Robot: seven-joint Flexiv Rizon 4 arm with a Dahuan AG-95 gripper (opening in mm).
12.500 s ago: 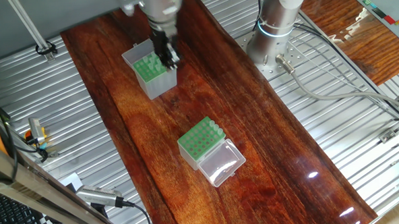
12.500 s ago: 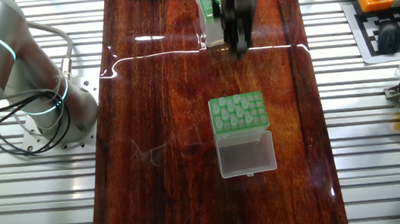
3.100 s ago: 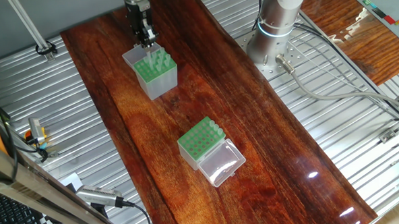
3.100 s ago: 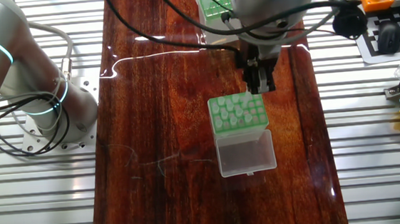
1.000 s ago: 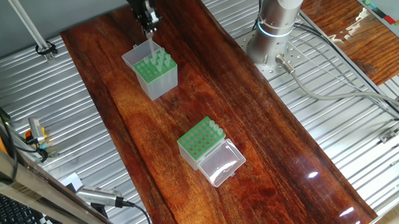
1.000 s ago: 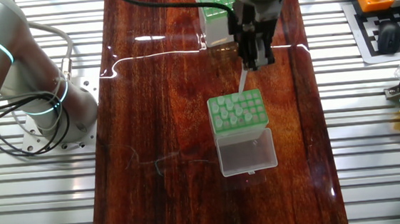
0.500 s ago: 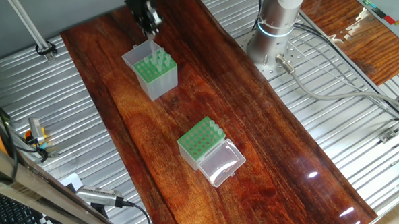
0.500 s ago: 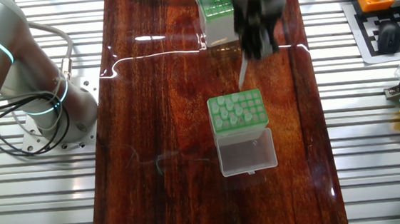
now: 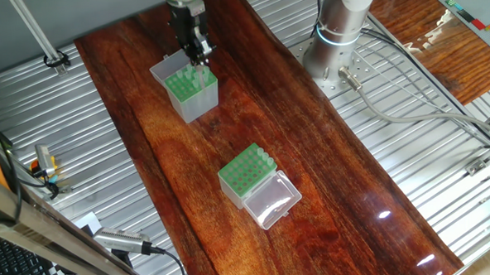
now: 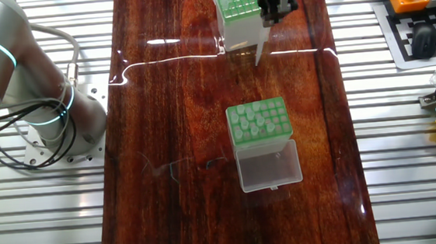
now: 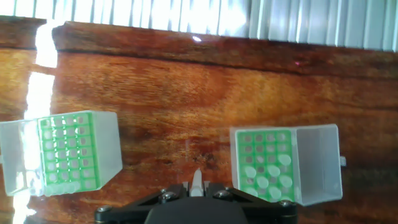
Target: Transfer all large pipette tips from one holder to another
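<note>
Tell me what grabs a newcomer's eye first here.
The pincer hangs over the dark wooden table, holding one large pipette tip point down beside the taller green-topped holder. Mid-table sits the shorter holder, its clear lid open and pale tips in many holes.

Your gripper [image 10: 266, 21] hangs high over the table, fingers pointing straight down and closed on a pipette tip [image 10: 260, 52] by its collar. The tip's point sticks out below the fingertips [image 11: 196, 186]. The wrist above stays upright.
</note>
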